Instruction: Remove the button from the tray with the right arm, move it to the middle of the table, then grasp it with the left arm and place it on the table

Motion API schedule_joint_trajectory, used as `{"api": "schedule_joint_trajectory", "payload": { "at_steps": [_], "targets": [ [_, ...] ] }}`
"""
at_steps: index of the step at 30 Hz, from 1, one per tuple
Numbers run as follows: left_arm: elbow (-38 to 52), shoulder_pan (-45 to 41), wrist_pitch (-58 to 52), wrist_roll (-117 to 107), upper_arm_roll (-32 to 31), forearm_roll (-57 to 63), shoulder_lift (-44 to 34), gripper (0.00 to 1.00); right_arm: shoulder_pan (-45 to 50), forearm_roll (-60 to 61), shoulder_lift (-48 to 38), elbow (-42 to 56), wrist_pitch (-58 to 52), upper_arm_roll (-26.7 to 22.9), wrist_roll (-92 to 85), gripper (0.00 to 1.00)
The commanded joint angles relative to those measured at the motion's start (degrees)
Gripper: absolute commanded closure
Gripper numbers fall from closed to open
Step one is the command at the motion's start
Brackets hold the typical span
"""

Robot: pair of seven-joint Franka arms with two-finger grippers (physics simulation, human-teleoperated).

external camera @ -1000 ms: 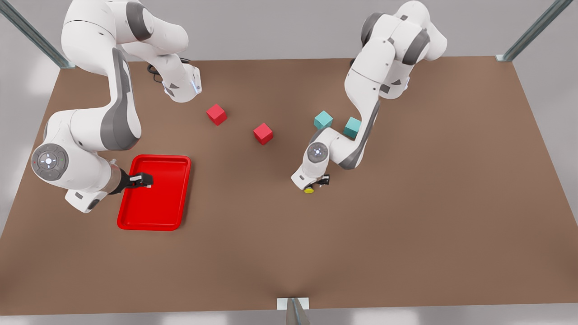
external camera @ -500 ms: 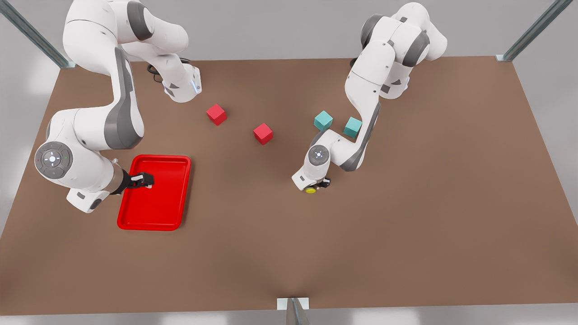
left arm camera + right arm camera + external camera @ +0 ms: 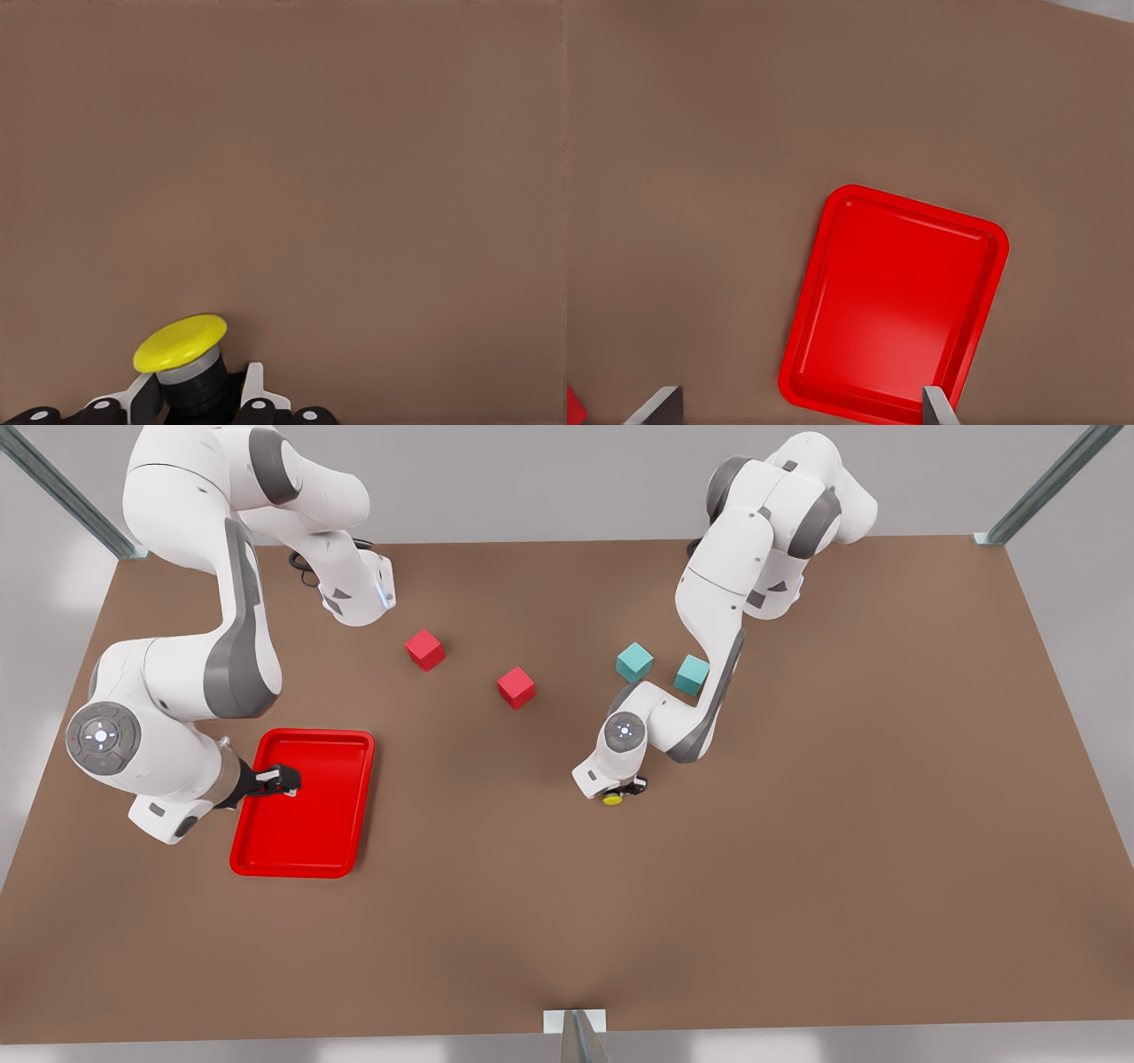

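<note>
As the left end effector [image 3: 623, 787], pinching the button [image 3: 611, 799], has sunk closer to the worktop [image 3: 797, 868] mid-table, we're nearly at release; right end effector [image 3: 282, 780] waits spread above the tray [image 3: 306, 859].

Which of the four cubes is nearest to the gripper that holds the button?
The teal cube closer to the red ones. It lies nearest the left gripper gripping the button; the other teal cube is slightly farther.
</note>
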Motion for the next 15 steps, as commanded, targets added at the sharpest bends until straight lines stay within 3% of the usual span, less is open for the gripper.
{"api": "schedule_joint_trajectory", "payload": {
  "at_steps": [1,12,15],
  "targets": [
    [0.4,0.0,-0.5,1.5,0.0,-0.2,-0.1,0.42,-0.2,0.0,-0.1,0.0,0.1,0.0,-0.2,0.0],
    [0.5,0.0,-0.8,1.4,0.0,-0.3,0.6,0.44,0.3,0.0,-0.1,0.2,0.3,0.0,1.1,0.0],
    [0.5,0.1,-0.8,1.4,0.0,-0.3,0.6,0.49,0.3,0.0,-0.1,0.2,0.3,0.0,1.1,0.0]
  ]
}}
